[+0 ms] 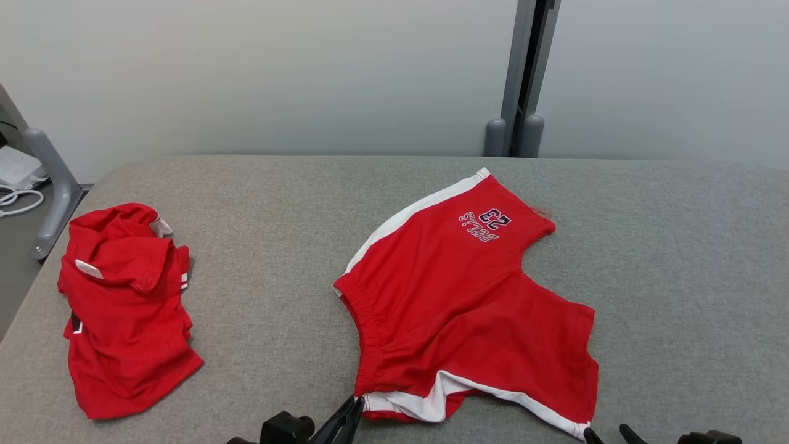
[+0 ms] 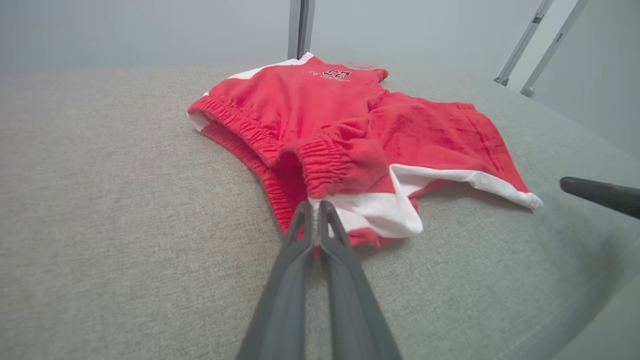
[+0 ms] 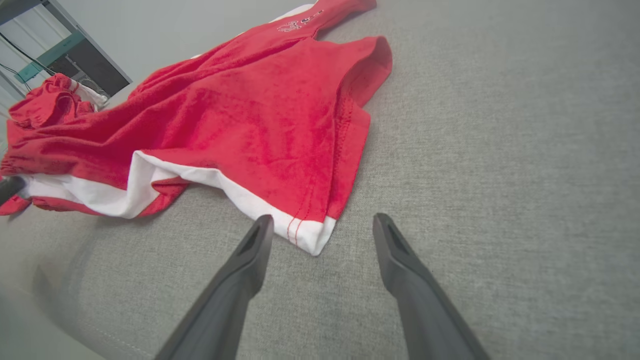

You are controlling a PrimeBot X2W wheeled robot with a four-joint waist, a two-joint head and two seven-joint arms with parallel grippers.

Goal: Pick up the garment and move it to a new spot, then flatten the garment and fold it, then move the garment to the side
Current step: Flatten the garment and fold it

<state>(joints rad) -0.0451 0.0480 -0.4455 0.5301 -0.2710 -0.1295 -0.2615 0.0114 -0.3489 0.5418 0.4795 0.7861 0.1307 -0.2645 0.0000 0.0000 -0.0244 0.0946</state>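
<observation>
Red shorts (image 1: 468, 302) with white side stripes and a "23 BULLS" print lie spread on the grey table, waistband to the left. My left gripper (image 2: 314, 207) is shut on the near waistband corner of the shorts (image 2: 345, 130), and it shows at the bottom edge of the head view (image 1: 356, 404). My right gripper (image 3: 322, 225) stands open, its fingertips either side of the white hem corner of the near leg of the shorts (image 3: 260, 125), low over the table. In the head view the right gripper (image 1: 607, 433) is at the bottom right by that corner.
A second red garment (image 1: 123, 308) lies crumpled at the table's left side, also visible in the right wrist view (image 3: 50, 100). The grey padded table (image 1: 678, 277) has open room to the right and behind. A metal post (image 1: 524, 80) stands behind; a grey rail (image 1: 52, 179) flanks the left.
</observation>
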